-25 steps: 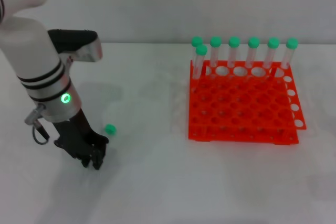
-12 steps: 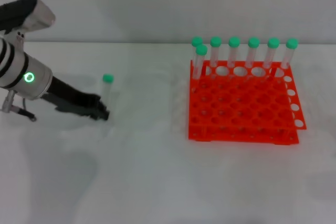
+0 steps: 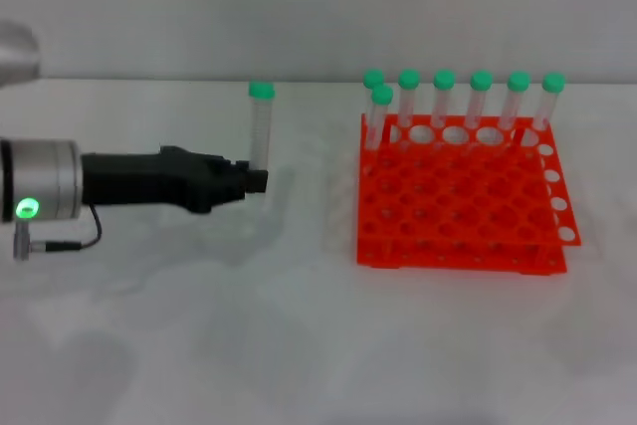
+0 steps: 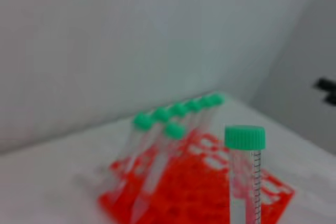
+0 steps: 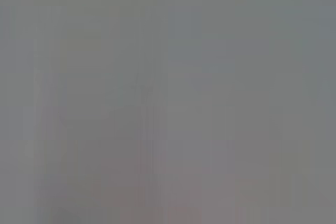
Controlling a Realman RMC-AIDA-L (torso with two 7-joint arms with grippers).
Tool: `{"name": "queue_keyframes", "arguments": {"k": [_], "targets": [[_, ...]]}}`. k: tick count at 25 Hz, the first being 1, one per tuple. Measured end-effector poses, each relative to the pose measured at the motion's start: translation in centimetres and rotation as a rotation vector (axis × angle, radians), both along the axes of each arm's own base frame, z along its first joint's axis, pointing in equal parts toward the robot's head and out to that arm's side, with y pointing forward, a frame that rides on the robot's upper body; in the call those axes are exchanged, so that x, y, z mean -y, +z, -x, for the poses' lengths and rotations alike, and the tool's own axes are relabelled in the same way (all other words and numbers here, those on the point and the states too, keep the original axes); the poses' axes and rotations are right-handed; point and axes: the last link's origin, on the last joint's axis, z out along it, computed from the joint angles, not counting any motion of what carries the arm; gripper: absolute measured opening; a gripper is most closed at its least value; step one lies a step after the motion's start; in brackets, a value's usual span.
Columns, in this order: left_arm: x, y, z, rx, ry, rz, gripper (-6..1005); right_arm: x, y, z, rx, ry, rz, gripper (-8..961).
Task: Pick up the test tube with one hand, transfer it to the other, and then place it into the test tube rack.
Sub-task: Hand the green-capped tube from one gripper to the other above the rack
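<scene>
My left gripper (image 3: 257, 179) reaches in level from the left and is shut on the test tube (image 3: 261, 126). It holds the tube upright by its lower part, green cap on top, above the table and left of the rack. The tube also shows in the left wrist view (image 4: 245, 174). The orange test tube rack (image 3: 458, 201) stands on the right with several green-capped tubes (image 3: 444, 102) in its back rows. It also shows in the left wrist view (image 4: 184, 182). The right gripper is out of view, and the right wrist view shows only grey.
The white table (image 3: 299, 345) runs to a pale wall at the back. A red strip with holes (image 3: 555, 196) lies along the rack's right side.
The left gripper picked the tube off the table, swung up level, and carried it upright rightward toward the rack.
</scene>
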Motion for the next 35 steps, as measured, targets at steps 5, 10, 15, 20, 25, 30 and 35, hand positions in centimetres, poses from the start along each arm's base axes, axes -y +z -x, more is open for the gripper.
{"name": "queue_keyframes", "arguments": {"k": [5,10,15,20,25,30,35], "targets": [[2.8,-0.8,0.9,0.051,-0.189,-0.096,196,-1.4,-0.2,2.5,-0.015,0.050,0.297,651],[4.5,-1.8,1.4,0.059,-0.302,-0.119,197,-2.6,-1.6,6.0,-0.016,0.168,0.491,651],[5.0,-2.5,1.2,0.069,-0.344,-0.114,198,-3.6,-4.8,9.6,0.028,0.262,0.645,651],[5.3,-3.1,1.1,0.070,-0.374,-0.098,199,-4.0,-8.0,12.6,0.054,0.326,0.727,652],[5.4,-3.7,0.8,0.067,-0.404,-0.080,200,-4.2,-10.0,14.3,0.076,0.351,0.773,652],[5.4,-3.9,0.7,0.062,-0.420,-0.084,201,-3.8,-11.8,16.2,0.103,0.397,0.861,652],[5.4,-3.9,0.6,0.060,-0.428,-0.086,201,-3.5,-12.6,17.0,0.089,0.419,0.877,650]]}}
